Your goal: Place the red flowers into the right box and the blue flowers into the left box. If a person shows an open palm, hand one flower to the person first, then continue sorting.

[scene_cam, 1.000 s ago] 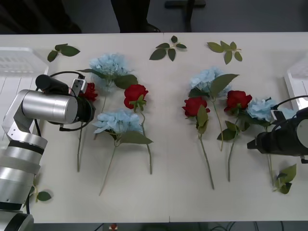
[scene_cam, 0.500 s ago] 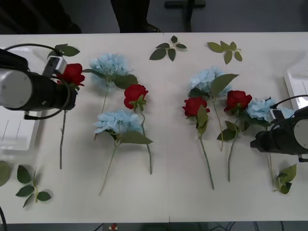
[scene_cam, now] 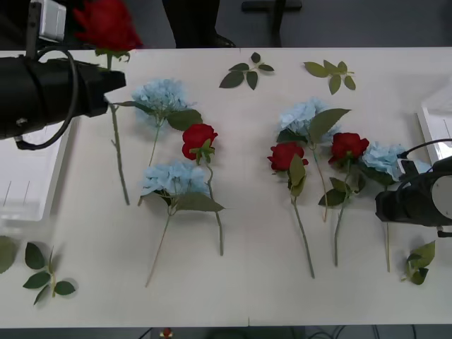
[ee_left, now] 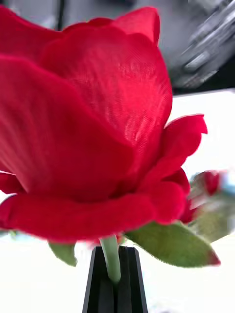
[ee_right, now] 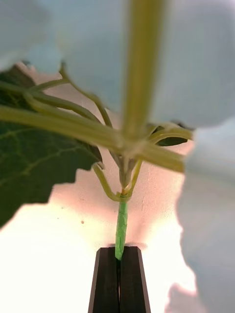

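Red roses number four: three lie on the white tabletop, and a fourth red rose is raised at the far left, its stem clamped in the left end effector just below the bloom. Four blue flowers; the right end effector is closed on the rightmost blue flower. The left box is partly hidden by the arm.

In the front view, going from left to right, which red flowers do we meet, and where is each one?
Red rose held up in the left claw → rose lying left of centre → rose right of centre → rose further right, just before the right claw.
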`<state>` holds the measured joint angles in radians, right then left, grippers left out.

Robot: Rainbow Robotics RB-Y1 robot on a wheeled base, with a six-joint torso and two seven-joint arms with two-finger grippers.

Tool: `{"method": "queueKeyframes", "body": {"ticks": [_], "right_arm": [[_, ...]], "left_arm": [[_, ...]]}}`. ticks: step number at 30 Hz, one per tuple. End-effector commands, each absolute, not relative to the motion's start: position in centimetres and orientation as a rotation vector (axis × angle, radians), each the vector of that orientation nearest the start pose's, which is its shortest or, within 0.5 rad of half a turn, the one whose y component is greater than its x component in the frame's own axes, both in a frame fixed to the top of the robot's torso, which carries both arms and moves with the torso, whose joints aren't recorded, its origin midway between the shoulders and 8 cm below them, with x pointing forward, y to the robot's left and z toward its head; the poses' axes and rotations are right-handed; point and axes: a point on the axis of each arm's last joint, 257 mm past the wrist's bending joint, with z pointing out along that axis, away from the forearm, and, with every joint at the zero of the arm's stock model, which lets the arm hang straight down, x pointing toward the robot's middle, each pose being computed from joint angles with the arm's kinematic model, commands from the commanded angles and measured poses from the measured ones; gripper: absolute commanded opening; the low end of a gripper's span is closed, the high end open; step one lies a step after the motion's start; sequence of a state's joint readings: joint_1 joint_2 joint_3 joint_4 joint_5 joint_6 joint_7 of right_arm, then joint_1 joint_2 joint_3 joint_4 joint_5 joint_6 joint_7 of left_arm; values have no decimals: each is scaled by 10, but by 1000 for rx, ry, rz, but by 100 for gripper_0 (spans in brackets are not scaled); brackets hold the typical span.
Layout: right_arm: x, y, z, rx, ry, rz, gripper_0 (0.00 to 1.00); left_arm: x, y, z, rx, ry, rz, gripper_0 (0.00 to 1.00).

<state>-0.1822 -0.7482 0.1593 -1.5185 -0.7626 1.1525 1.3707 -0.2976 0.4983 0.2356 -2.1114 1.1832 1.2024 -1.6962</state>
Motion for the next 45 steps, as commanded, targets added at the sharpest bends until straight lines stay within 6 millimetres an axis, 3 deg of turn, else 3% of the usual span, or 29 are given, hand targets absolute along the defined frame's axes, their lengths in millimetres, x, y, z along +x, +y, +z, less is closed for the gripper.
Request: {"method": "queueKeyframes", "body": {"ticks": [1,2,3,4,10,14,18,23,28,31,33,34,37,42,45], "right_arm": [[449,-355,-362,40,2689,129,40],[450,-356,-361,39,2687,129,74],[450,-356,-360,38,2685,129,97],[450,-357,-360,37,2685,128,100],[453,-362,-354,15,2673,118,100],[458,-366,-334,-38,2638,100,100],[457,-365,-305,-133,2598,76,100],[441,-361,-259,-303,2544,53,100],[427,-349,-211,-534,2457,87,100],[418,-320,-183,-690,2365,193,100],[416,-313,-178,-710,2347,224,100],[406,-277,-160,-770,2265,425,100],[395,-235,-138,-829,2159,664,100],[386,-188,-113,-903,2027,865,100],[384,-171,-105,-926,1989,918,100]], "left_arm": [[468,131,-6,612,1686,-715,0],[464,123,-3,627,1664,-741,0],[459,112,2,646,1633,-777,0],[453,99,6,659,1599,-831,0],[437,41,18,660,1449,-1015,0],[427,8,13,659,1416,-1096,0],[423,-19,9,635,1403,-1170,0],[430,-47,10,593,1386,-1225,0],[443,-58,16,541,1374,-1264,0],[454,-59,17,510,1377,-1271,0],[455,-60,17,507,1379,-1275,0],[460,-62,18,490,1380,-1285,0],[464,-64,21,478,1378,-1295,0],[466,-67,22,469,1382,-1310,0],[465,-68,21,467,1389,-1319,0]]}}
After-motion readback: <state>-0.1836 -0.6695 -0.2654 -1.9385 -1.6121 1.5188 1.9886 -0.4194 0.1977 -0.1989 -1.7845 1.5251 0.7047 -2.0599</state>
